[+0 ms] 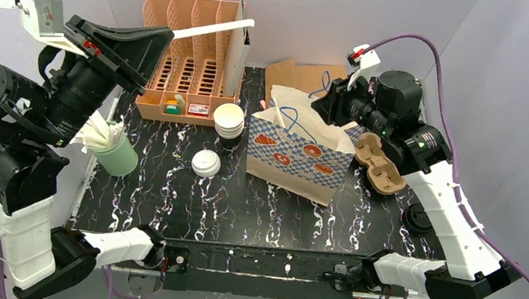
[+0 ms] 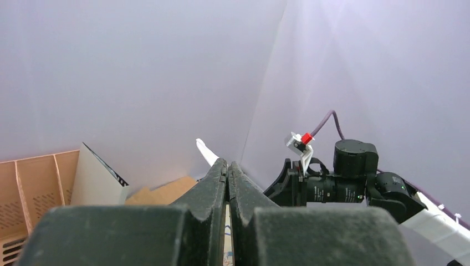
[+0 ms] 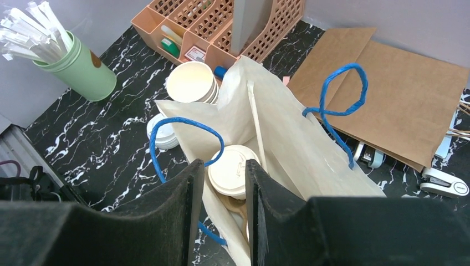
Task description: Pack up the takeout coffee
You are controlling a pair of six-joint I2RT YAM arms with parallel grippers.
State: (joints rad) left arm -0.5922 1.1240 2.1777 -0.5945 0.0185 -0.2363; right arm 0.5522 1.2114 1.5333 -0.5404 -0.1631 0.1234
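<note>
A lidded white coffee cup (image 3: 233,180) sits in a brown pulp tray (image 3: 233,206) inside the open paper bag (image 1: 294,157) (image 3: 288,138) with blue handles. My right gripper (image 1: 324,105) (image 3: 223,164) hovers over the bag's mouth, open, with nothing between its fingers. A second brown pulp tray (image 1: 376,162) lies on the table right of the bag. My left gripper (image 1: 169,33) (image 2: 228,163) is raised high at the back left, shut on a white straw (image 1: 215,29) (image 2: 204,149) that sticks out past its tips.
A stack of open white cups (image 1: 229,121) and loose white lids (image 1: 206,163) stand left of the bag. A green cup of straws (image 1: 115,149) is at the far left. An orange organizer (image 1: 184,65) and flat brown bags (image 1: 300,74) line the back. A black lid (image 1: 418,216) lies at the right.
</note>
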